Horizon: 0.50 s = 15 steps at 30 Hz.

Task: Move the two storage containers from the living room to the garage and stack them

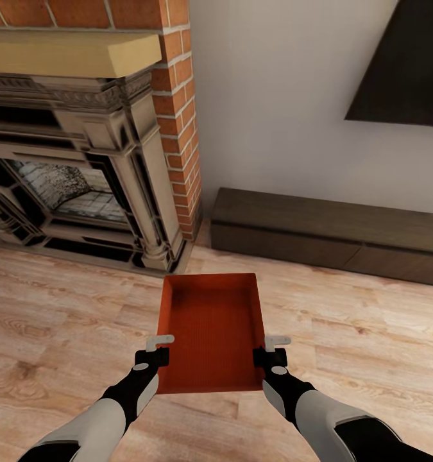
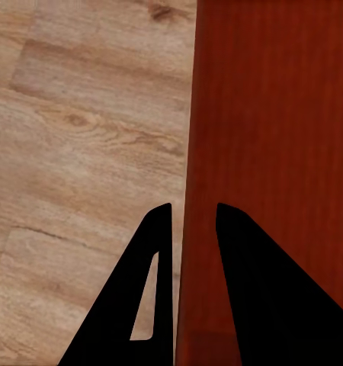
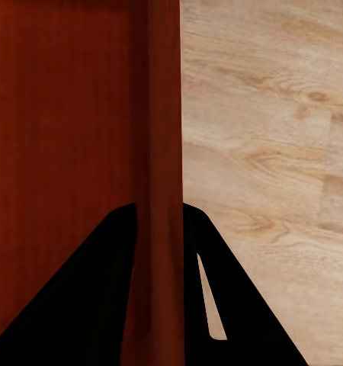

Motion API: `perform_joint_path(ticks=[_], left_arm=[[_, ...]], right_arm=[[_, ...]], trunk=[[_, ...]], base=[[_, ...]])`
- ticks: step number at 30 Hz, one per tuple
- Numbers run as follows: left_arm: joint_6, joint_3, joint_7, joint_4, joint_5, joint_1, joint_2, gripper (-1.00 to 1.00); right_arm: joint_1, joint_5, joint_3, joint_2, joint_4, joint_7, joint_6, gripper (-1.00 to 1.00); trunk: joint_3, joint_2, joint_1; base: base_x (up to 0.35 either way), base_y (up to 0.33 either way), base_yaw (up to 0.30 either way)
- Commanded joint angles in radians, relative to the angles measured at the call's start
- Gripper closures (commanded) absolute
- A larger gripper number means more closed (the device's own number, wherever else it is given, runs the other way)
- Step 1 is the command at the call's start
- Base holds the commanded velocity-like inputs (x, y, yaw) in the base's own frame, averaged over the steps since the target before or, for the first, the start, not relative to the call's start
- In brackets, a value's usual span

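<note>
- Orange-red storage container [image 1: 210, 330] held between both arms, above the wood-plank floor [image 1: 62, 333] of the living room.
- Left gripper [image 1: 160, 348] pinching the container's left wall: one finger [image 2: 145, 297] outside, the other inside.
- Right gripper [image 1: 272, 347] pinching the right wall the same way, fingers [image 3: 217, 297] astride the rim.
- Container open-topped, ribbed inside, nothing in it.
- Ahead to the left: ornate fireplace [image 1: 81, 173] under a brick chimney [image 1: 178, 115].
- Ahead to the right: long dark bench [image 1: 331, 234] along the wall, below a black TV [image 1: 408, 70].

Left gripper [image 2: 193, 229] straddles the storage container [image 2: 270, 114] wall above wood-plank floor [image 2: 80, 130].
</note>
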State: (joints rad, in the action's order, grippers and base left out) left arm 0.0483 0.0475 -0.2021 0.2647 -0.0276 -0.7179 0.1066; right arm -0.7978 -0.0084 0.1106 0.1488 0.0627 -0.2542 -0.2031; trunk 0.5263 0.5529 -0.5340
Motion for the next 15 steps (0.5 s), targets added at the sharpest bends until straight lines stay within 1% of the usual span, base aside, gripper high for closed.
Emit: perform_joint_path(ticks=[1, 15], left_arm=[[0.004, 0.017, -0.008, -0.005, 0.002, 0.000, 0.001, 1.00], [0.004, 0.017, -0.008, -0.003, 0.002, 0.000, 0.001, 1.00]], right_arm=[[-0.001, 0.004, -0.019, 0.000, 0.002, -0.014, -0.027, 1.00], [-0.001, 0.004, -0.018, 0.000, 0.002, -0.013, -0.027, 1.00]], trunk=[[-0.001, 0.001, 0.000], [-0.023, 0.001, 0.000]], base=[[0.000, 0.000, 0.000], [0.000, 0.000, 0.000]])
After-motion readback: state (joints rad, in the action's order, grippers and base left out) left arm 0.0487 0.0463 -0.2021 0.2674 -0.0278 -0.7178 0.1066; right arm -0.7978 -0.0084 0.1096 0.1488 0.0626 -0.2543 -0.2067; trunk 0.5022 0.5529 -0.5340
